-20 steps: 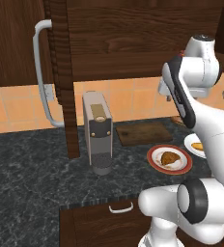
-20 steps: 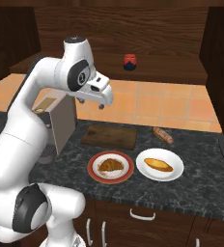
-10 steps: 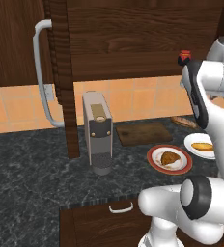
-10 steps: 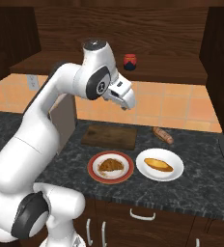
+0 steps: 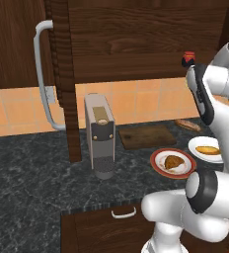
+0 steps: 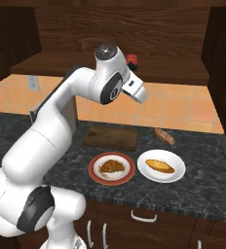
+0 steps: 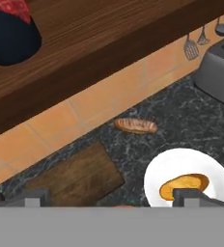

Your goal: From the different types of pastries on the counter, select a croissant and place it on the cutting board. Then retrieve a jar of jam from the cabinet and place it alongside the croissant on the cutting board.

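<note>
The croissant [image 6: 111, 167] lies on a red-rimmed plate [image 6: 94, 174] on the dark counter [image 6: 202, 194], in front of the bare cutting board [image 6: 110, 137]. The other of the two pastries, a yellow-orange oblong [image 6: 160, 166], rests on a white plate [image 6: 176, 175]. The jar of jam [image 6: 132, 60] stands on the shelf of the open cabinet [image 5: 136, 44]. My gripper [image 7: 114, 198] is open and holds nothing, raised just in front of and slightly below the jar [image 7: 10, 26]. Under it the hand view takes in the board [image 7: 75, 178] and the white plate [image 7: 181, 164].
A bread stick [image 6: 164, 136] lies by the tiled wall, right of the board. A grey coffee machine [image 5: 99, 136] stands left of the board, beside the swung-out cabinet door with its long handle [image 5: 42, 74]. A toaster [image 7: 219, 72] and hanging utensils [image 7: 191, 46] sit at the far right.
The arm has swung up and to the right, from over the board to the cabinet shelf, bringing the hand close to the jar. The jaws stayed open.
</note>
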{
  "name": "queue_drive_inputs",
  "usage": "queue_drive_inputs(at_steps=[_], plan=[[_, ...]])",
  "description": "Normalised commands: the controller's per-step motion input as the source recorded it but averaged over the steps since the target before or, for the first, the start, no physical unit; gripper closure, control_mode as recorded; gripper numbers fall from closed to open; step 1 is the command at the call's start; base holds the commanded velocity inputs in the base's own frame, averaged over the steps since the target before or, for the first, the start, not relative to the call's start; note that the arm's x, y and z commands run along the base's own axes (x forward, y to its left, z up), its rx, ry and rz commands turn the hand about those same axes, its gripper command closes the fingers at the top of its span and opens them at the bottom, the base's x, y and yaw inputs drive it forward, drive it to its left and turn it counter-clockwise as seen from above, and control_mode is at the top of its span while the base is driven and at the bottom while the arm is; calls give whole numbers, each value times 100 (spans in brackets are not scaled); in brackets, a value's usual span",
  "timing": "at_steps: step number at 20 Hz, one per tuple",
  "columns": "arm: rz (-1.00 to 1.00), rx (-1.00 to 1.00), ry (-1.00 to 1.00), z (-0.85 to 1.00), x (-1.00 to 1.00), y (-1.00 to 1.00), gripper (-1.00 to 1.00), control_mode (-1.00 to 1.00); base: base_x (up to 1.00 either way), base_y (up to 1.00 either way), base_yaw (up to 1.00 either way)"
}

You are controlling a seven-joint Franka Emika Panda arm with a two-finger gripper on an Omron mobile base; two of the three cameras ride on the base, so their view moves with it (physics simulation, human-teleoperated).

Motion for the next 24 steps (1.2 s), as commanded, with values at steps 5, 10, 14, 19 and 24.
queue_drive_inputs(at_steps=[5,10,14,19,24], plan=[[19,0,-16,47,10,-34,-100,-100,0,0,0],[5,0,-17,32,-18,-1,-100,-100,0,0,0],[5,0,-5,11,9,4,-100,-100,0,0,0],[16,-7,-25,52,-9,1,-100,-100,0,0,0],[9,-5,-10,17,2,6,-100,-100,0,0,0]])
